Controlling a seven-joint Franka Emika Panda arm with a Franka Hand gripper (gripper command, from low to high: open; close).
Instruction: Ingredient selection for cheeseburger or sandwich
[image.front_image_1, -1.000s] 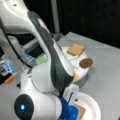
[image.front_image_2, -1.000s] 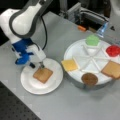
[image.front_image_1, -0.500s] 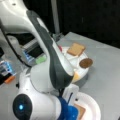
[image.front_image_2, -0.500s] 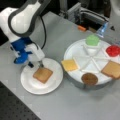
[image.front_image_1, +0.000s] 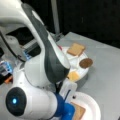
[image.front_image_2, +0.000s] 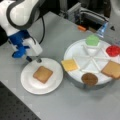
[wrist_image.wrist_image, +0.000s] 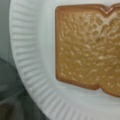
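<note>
Brown bread slice (image.front_image_2: 43, 74) on plate (image.front_image_2: 27, 82) | gripper (image.front_image_2: 35, 59) just above plate's far rim, beside slice | holds nothing, jaws wide open

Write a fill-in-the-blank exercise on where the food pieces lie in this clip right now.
1. The brown square bread slice on the white paper plate is the ____ food piece there.
2. The round divided tray holds the yellow cheese square, dark-brown round patty, green lettuce piece, red tomato disc and a second ____ slice.
3. The gripper hangs over the ____ plate's rim.

Missing words: only; bread; paper
</note>
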